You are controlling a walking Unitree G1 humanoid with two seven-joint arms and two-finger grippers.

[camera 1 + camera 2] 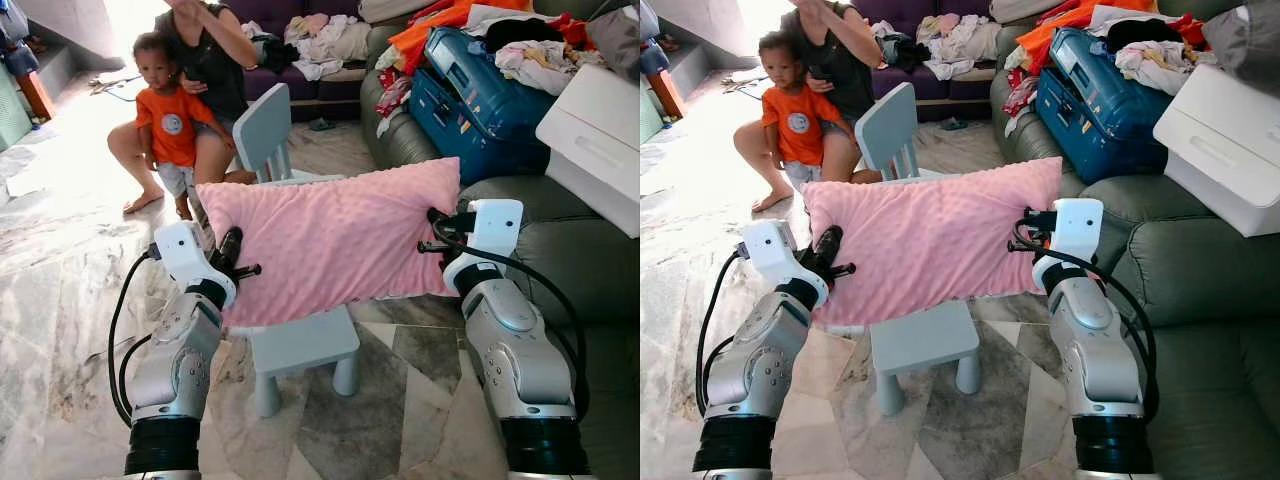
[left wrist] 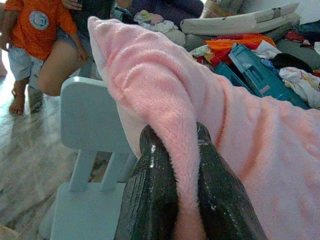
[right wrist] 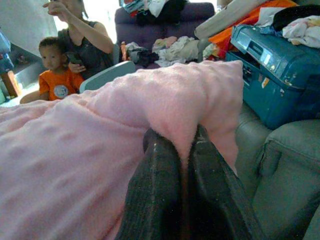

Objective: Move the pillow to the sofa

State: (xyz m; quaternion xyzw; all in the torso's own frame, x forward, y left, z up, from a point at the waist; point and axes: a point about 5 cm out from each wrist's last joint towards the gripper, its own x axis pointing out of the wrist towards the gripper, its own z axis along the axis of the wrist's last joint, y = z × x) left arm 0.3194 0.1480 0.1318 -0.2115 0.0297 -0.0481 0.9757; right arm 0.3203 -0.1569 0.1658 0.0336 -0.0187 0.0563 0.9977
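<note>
Mid-frame, a plush pink dimpled pillow (image 1: 335,240) hangs level — left gripper (image 2: 176,150) and right gripper (image 3: 182,142) each pinch an end.

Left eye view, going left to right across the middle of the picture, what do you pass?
left gripper → pink pillow → right gripper → grey sofa

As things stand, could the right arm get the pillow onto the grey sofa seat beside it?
Probably yes. The right gripper and left gripper each pinch an edge of the pink pillow, held above the small chair. The grey sofa seat alongside looks bare.
</note>
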